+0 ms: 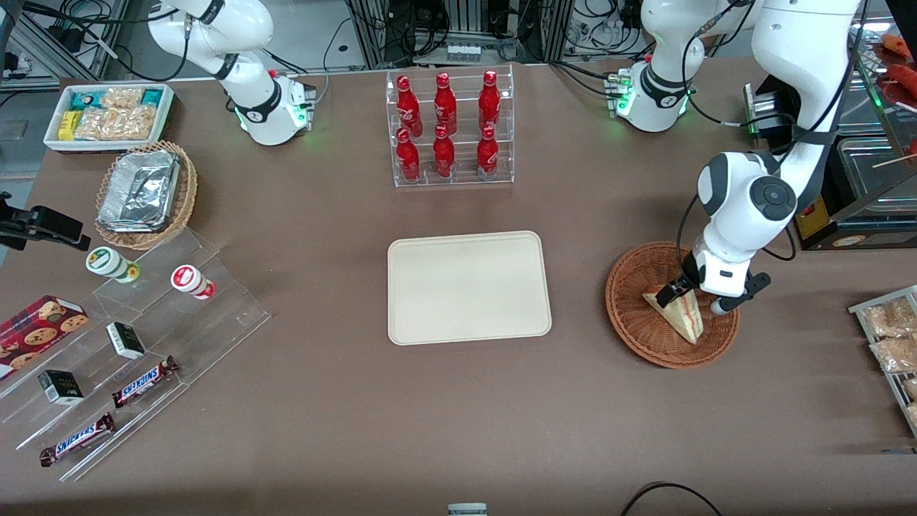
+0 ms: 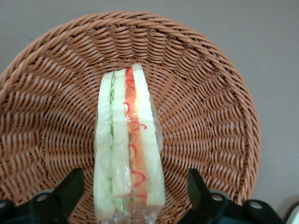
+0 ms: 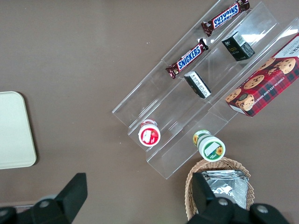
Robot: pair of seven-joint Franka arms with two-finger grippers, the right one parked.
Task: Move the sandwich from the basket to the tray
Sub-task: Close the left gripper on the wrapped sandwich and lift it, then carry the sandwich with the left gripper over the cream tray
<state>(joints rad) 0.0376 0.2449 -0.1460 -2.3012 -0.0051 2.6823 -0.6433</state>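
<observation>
Cream tray (image 1: 469, 287) bare at table centre, ready as drop spot. Toward working arm's end — reddish wicker basket (image 1: 630, 315) with clear-wrapped sandwich wedge (image 1: 677, 315) in it, standing on edge, filling layers up. Left gripper (image 1: 698, 292) lowered over wedge, fingers (image 2: 65, 193) spread apart, one each side, not yet touching — apparently lined up to pinch across the bread faces. Fingertips visible in wrist view; wedge end nearest gripper hidden under it in front view.
</observation>
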